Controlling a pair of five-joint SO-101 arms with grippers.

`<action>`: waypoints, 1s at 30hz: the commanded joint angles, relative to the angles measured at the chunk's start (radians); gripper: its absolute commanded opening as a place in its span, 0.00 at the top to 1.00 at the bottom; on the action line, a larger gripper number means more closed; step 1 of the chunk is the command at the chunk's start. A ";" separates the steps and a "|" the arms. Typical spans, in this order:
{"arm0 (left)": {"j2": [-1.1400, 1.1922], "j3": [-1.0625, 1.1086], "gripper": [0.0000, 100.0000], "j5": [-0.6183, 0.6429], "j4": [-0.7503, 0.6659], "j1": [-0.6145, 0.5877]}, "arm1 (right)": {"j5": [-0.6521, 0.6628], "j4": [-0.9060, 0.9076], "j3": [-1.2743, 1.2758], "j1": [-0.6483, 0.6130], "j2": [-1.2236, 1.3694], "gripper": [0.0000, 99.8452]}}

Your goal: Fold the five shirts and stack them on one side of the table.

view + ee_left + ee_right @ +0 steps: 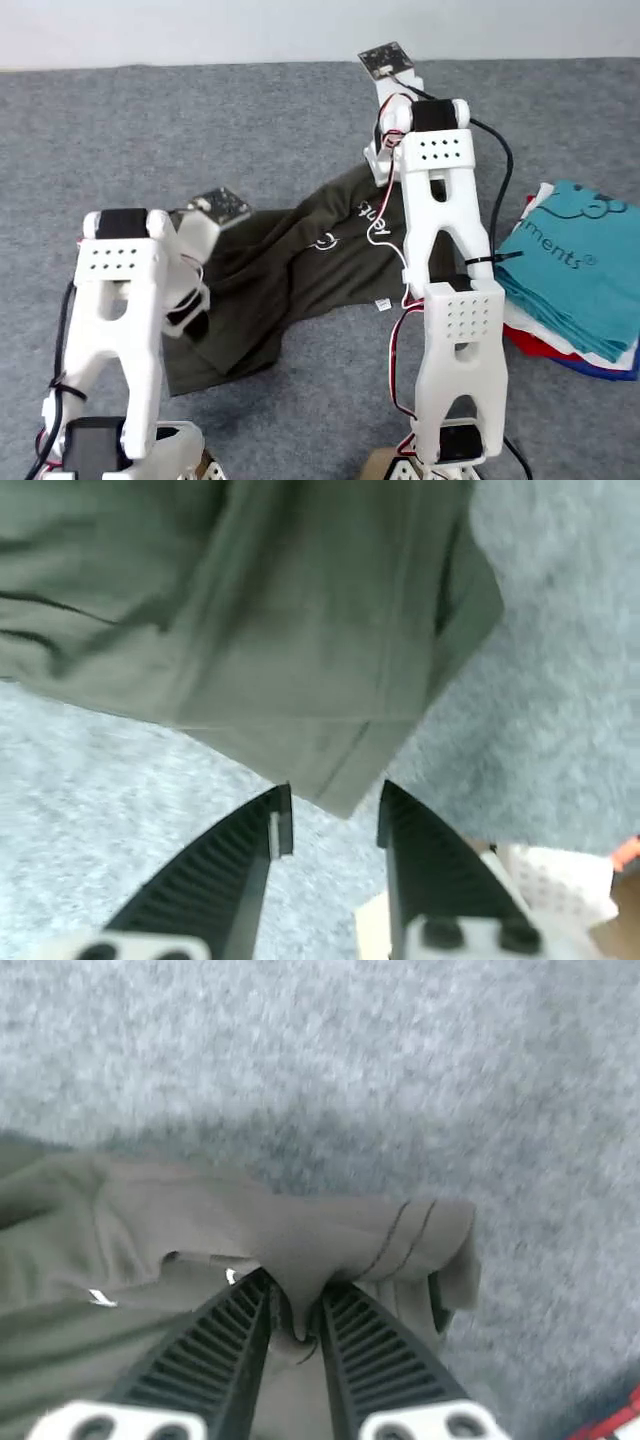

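Shirt lies crumpled in the middle of the table, one ridge of it pinched by the right gripper.
Right jaws are narrowed onto a bunched fold near a stitched edge. Left gripper jaws stand apart, with a hem corner between the tips but not clamped. For a clean fold, it is judged that the left jaws should be closed on that hem first, then both edges lifted together and kept taut — the cloth is heavily creased and could drag. A stack of folded shirts is noted at the right side, near the right arm — a wide swing there could disturb it.
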 commanded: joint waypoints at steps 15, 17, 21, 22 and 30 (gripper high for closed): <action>-0.025 0.242 0.81 -0.117 -0.198 0.057 | 0.060 0.111 -0.051 0.110 -0.018 0.99; -0.025 0.225 0.81 -0.095 -0.198 0.107 | 0.060 0.110 -0.051 0.110 -0.018 0.99; -0.023 0.220 0.81 -0.044 -0.233 0.209 | 0.060 0.105 -0.051 0.096 -0.018 0.99; -0.021 0.226 0.81 -0.035 -0.245 0.222 | 0.060 0.108 -0.051 0.091 -0.018 0.99; 0.135 0.232 0.80 -0.015 -0.356 0.201 | 0.057 0.111 -0.051 0.074 -0.019 0.99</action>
